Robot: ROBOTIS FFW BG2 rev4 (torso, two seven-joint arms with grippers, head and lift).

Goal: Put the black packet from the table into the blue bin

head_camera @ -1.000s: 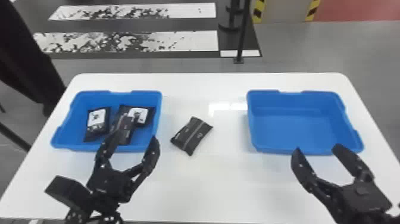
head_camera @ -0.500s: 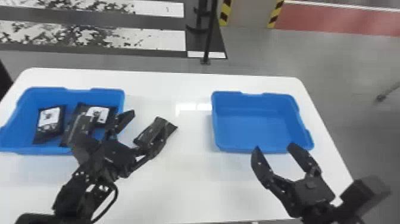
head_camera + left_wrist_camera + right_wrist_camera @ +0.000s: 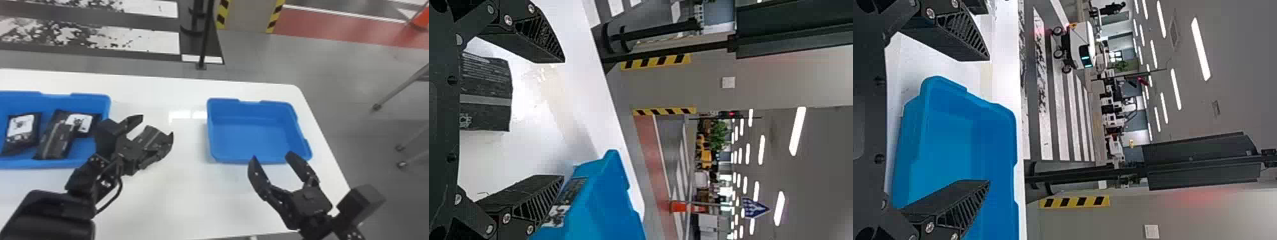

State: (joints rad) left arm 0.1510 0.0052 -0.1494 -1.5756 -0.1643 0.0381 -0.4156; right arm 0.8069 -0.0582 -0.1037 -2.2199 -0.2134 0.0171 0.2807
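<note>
White tabletop [image 3: 191, 201], left gripper [image 3: 157, 125], jaws parted near black packet [image 3: 149, 135], white-labelled packets [image 3: 21, 127]

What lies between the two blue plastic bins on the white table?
In the head view, a flat black packet lies there, with the black left gripper partly over it.

left bin [image 3: 76, 99]: packets [image 3: 22, 127] inside; loose packet [image 3: 149, 135]: on table [image 3: 178, 198], between bins; right bin [image 3: 252, 135]: on table

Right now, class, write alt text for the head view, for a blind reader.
An open left claw hovers over a black packet on a white table, beside a blue bin holding other black packets; the open right claw is near a second blue bin.
</note>
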